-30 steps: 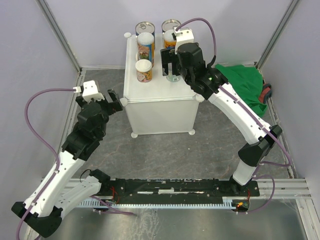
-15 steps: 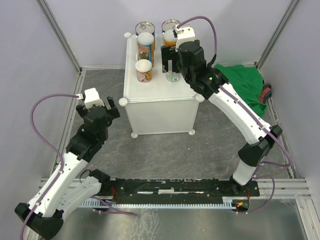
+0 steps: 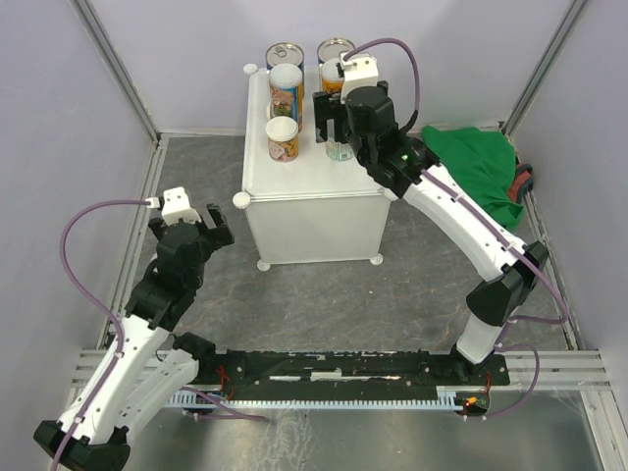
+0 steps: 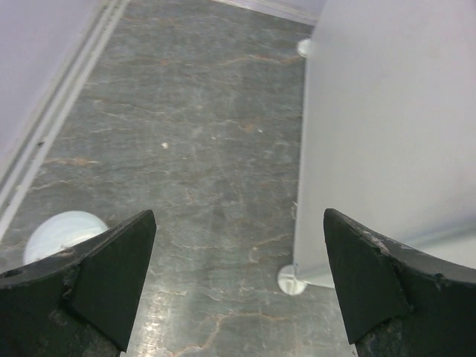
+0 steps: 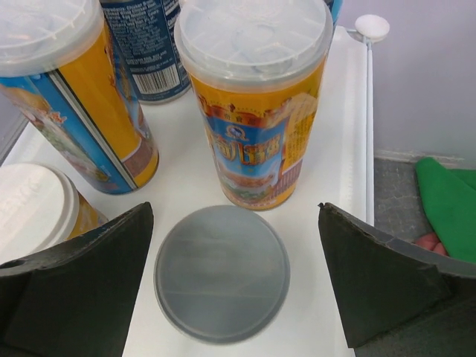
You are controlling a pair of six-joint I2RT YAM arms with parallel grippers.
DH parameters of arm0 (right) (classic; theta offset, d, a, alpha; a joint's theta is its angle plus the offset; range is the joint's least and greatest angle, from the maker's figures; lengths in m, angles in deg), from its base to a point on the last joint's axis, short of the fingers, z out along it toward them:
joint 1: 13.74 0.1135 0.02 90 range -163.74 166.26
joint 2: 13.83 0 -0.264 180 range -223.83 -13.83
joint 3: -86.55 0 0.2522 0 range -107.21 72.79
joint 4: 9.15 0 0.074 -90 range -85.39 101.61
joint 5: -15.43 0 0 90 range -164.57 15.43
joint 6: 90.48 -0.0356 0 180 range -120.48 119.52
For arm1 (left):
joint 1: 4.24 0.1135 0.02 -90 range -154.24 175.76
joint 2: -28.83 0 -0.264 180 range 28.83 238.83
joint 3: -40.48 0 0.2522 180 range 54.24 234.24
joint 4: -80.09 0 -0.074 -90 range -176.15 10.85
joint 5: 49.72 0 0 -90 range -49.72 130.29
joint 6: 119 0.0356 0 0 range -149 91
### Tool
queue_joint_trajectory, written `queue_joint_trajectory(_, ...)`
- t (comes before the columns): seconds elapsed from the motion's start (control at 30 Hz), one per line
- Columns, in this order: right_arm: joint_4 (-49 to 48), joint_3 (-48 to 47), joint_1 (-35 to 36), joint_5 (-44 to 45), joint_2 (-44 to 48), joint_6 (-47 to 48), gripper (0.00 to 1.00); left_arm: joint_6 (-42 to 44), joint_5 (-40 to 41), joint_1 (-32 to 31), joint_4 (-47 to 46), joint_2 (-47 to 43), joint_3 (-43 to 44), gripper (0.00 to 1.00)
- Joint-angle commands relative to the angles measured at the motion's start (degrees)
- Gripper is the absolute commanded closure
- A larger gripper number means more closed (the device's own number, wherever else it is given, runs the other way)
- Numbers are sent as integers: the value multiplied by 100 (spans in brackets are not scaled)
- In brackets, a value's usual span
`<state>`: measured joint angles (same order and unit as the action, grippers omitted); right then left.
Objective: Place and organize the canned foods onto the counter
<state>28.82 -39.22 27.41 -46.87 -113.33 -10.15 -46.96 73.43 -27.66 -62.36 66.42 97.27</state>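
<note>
Several canned foods stand on the counter (image 3: 314,186): two blue ones with silver tops (image 3: 285,53) (image 3: 336,48) at the back, a tall white-lidded one (image 3: 286,84) and a shorter one (image 3: 283,138). My right gripper (image 3: 333,116) hangs open over the counter's right side. In its wrist view a grey-lidded can (image 5: 222,272) stands upright below and between the wide-apart fingers of the right gripper (image 5: 234,223), untouched, with a yellow can (image 5: 253,111) just behind. My left gripper (image 3: 218,226) is open and empty over the floor, left of the counter. A pale round lid (image 4: 59,232) peeks out by its left finger.
A green cloth (image 3: 476,167) lies on the grey floor right of the counter. The counter's side wall (image 4: 387,134) and a round foot (image 4: 291,280) are close on the left gripper's right. Booth walls enclose the space, with a rail (image 3: 128,221) on the left.
My left arm has lowered beside the counter's front left corner. The right gripper has shifted slightly over the counter and stays open.
</note>
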Motion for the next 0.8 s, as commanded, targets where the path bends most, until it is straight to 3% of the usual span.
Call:
queue_joint_trajectory(0.0, -758, -70, 17, 109, -193, 121, 1, 64, -878, 30, -341, -273, -46, 1)
queue_joint_trajectory(0.3, -1911, -475, -75, 630, -1173, 274, 1, 156, -1278, 22, -192, -771, -352, 1)
queue_joint_trajectory(0.77, -1614, -1580, -311, 485, -2402, -441, 1, 363, -781, 27, 130, -670, -322, 1)
